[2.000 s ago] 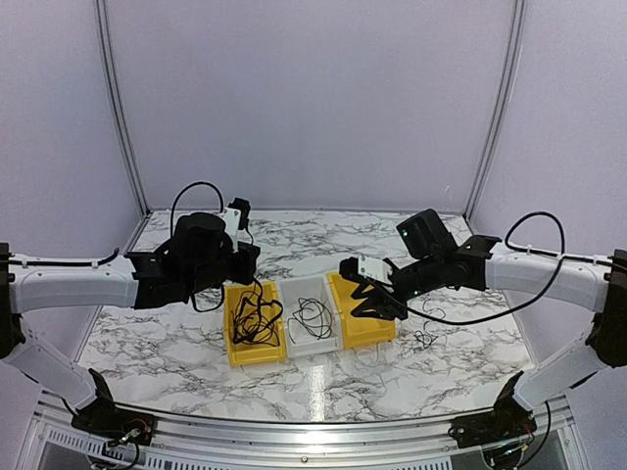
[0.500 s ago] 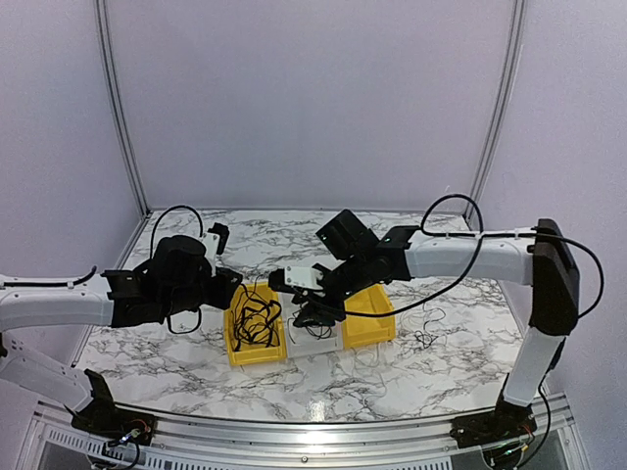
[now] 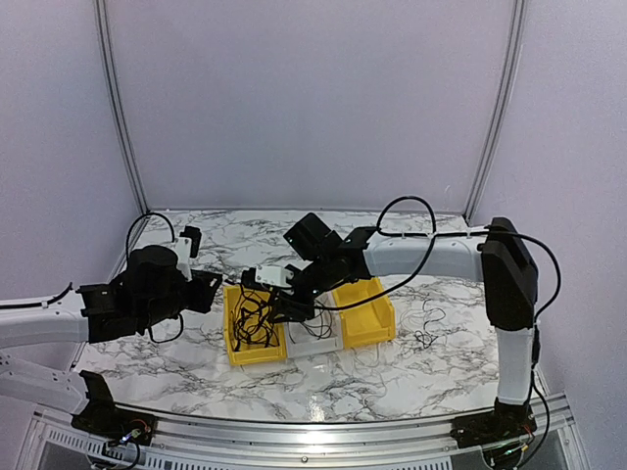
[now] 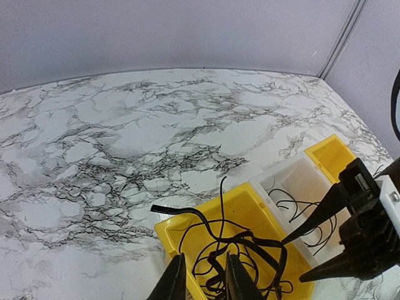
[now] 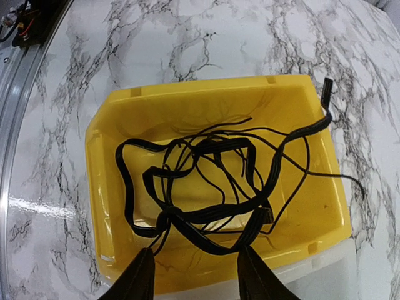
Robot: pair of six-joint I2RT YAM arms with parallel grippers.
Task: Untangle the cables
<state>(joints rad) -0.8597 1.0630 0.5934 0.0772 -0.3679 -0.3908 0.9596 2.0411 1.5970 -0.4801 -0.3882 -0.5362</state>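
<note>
A tangle of thin black cables (image 3: pixel 253 318) lies in the left yellow bin (image 3: pixel 257 354). One flat plug end hangs over the bin's rim (image 4: pixel 159 209). My right gripper (image 3: pixel 281 305) hovers open over this bin. In the right wrist view its fingers (image 5: pixel 140 278) straddle the near side of the tangle (image 5: pixel 206 181); one thin strand runs toward the left finger. My left gripper (image 4: pixel 203 284) is open over the bin's corner, beside the tangle (image 4: pixel 250 256). One thin black cable (image 4: pixel 306 212) lies in the white bin (image 4: pixel 284 178). No pale cable shows.
A white bin (image 3: pixel 315 345) and a second yellow bin (image 3: pixel 370 328) stand in a row to the right of the left yellow bin. More thin black cables (image 3: pixel 424 335) lie loose on the marble table to the right of the bins.
My right arm has swung left, from the right yellow bin across the white bin to above the left yellow bin. My left arm has drawn back to the left and lower.
</note>
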